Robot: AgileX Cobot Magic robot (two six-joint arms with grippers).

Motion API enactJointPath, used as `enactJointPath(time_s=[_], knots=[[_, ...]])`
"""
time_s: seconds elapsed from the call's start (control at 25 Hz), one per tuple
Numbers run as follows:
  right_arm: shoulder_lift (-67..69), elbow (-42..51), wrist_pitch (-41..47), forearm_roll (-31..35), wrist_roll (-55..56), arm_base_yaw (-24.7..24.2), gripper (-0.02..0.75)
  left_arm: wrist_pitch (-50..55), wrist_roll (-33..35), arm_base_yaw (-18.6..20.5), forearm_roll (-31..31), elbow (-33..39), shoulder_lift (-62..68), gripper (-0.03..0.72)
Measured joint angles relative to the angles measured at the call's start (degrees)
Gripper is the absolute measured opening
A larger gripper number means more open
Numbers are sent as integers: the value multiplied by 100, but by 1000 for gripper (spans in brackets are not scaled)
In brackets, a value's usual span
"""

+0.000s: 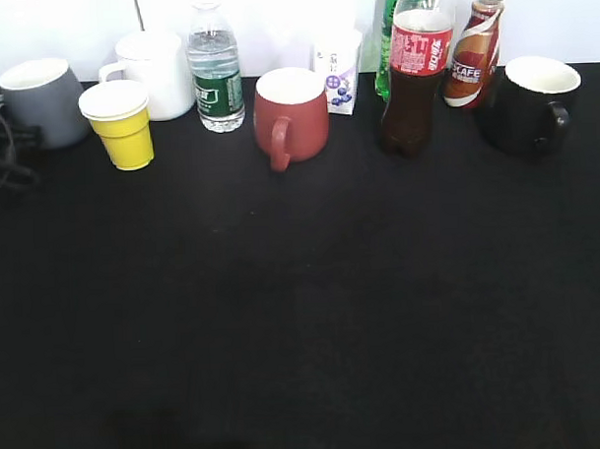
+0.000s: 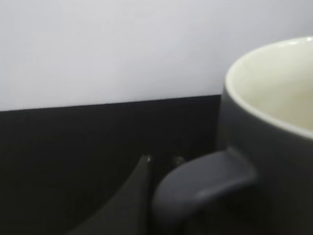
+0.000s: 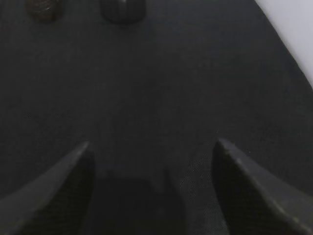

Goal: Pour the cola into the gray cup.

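The cola (image 1: 410, 78), a tall clear bottle of dark liquid with a red label, stands at the back right of the black table. The gray cup (image 1: 41, 100) stands at the far back left. In the left wrist view the gray cup (image 2: 274, 142) fills the right side, with its handle (image 2: 205, 183) close up. My left gripper (image 2: 163, 158) has its fingertips close together at the handle and seems to pinch it. It shows as a dark shape (image 1: 0, 146) at the left edge of the exterior view. My right gripper (image 3: 152, 147) is open and empty over bare black table, out of the exterior view.
Along the back stand a white mug (image 1: 157, 72), a yellow paper cup (image 1: 122, 124), a water bottle (image 1: 215, 75), a red mug (image 1: 290, 112), a small carton (image 1: 338, 75), a green bottle (image 1: 396, 14), a "CAFE" bottle (image 1: 473, 51) and a black mug (image 1: 530, 103).
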Motion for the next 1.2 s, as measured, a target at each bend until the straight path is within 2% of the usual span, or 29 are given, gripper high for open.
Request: enactJointPath(time_s=[0.08, 0.16, 0.32, 0.4, 0.52, 0.64, 0.72, 0.8, 0.88, 0.92, 0.96, 1.0, 1.08, 1.2], knots=[[0, -102, -403, 43, 0, 0, 566, -90, 24, 0, -17, 519, -424, 66], [152, -146, -1371, 191, 0, 0, 566, -303, 41, 0, -22, 1247, -1198, 63], [1573, 150, -3194, 881, 0, 0, 566, -306, 46, -78, -20, 2629, -3150, 63], [2558, 282, -4432, 929, -41, 0, 566, -79, 46, -502, -4, 3230, -4028, 63], [4212, 514, -6992, 873, -58, 0, 566, 125, 53, -1515, 10, 3926, -4806, 63], [5947, 735, -8982, 388, 282, 29, 531, 281, 59, -2380, 5, 4086, -4890, 62], [7081, 735, -9942, -180, 715, 395, 496, 275, 59, -2755, 10, 4086, -4894, 62], [8096, 687, -10569, 131, 506, 1137, 491, 269, 59, -2832, 10, 4086, -4868, 62], [8906, 521, -11085, 1129, -61, 1957, 491, 275, 59, -2832, 4, 4086, -4856, 62], [9350, 355, -11381, 1482, -256, 2307, 491, 275, 59, -2832, 4, 4086, -4856, 62], [9691, 148, -11642, 1553, -336, 2491, 491, 275, 59, -2832, 4, 4086, -4856, 62], [10082, -60, -12008, 1566, -360, 2571, 515, 275, 59, -2832, -1, 4086, -4856, 62], [10715, -452, -12700, 1591, -365, 2583, 643, 275, 59, -2832, 0, 4086, -4856, 62], [11379, -1102, -12713, 1636, -365, 2583, 664, 275, 59, -2832, 0, 4086, -4856, 62]])
